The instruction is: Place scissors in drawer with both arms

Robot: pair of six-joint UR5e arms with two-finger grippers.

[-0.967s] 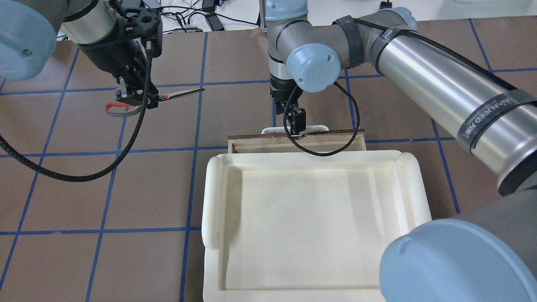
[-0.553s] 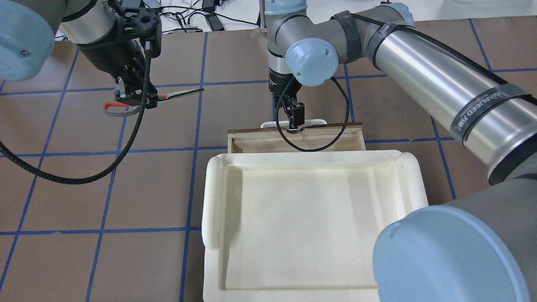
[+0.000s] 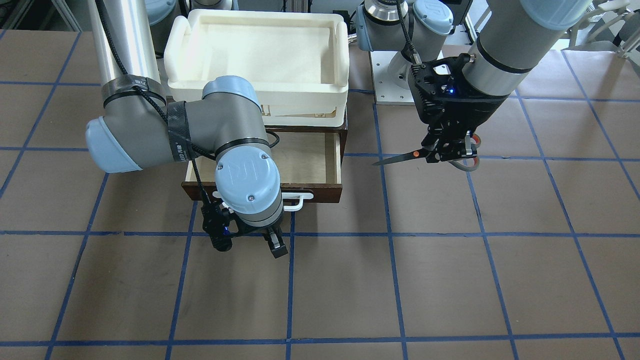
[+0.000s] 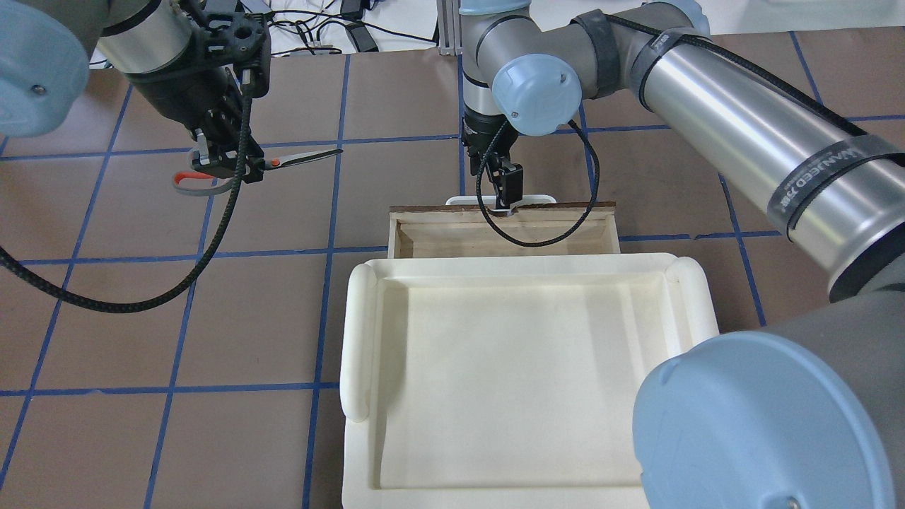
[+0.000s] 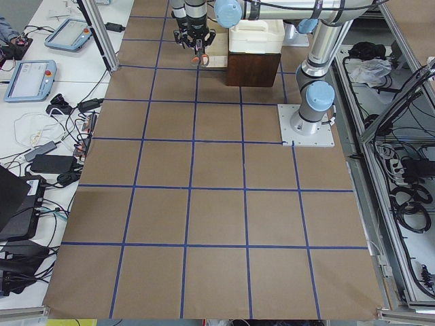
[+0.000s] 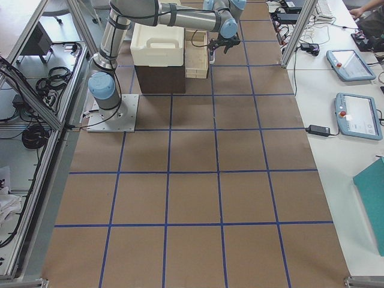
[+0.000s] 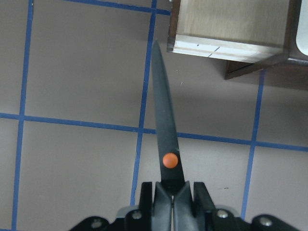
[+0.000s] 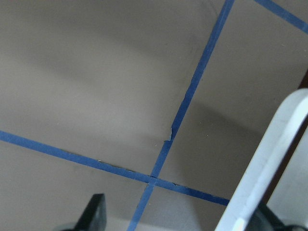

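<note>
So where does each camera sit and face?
Front-facing: across the table, facing the robot; left gripper with scissors at view's right.
Overhead: behind the shoulders, looking down; left arm, right arm.
Exterior left: table's end, left arm nearer.
Exterior right: opposite end, right arm nearer.
Left wrist: down past its gripper along the scissors.
Right wrist: table, white drawer handle.
Front-facing and overhead share the open drawer.

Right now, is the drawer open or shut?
Open: the drawer juts out from under the tray, its bare plywood floor exposed.
</note>
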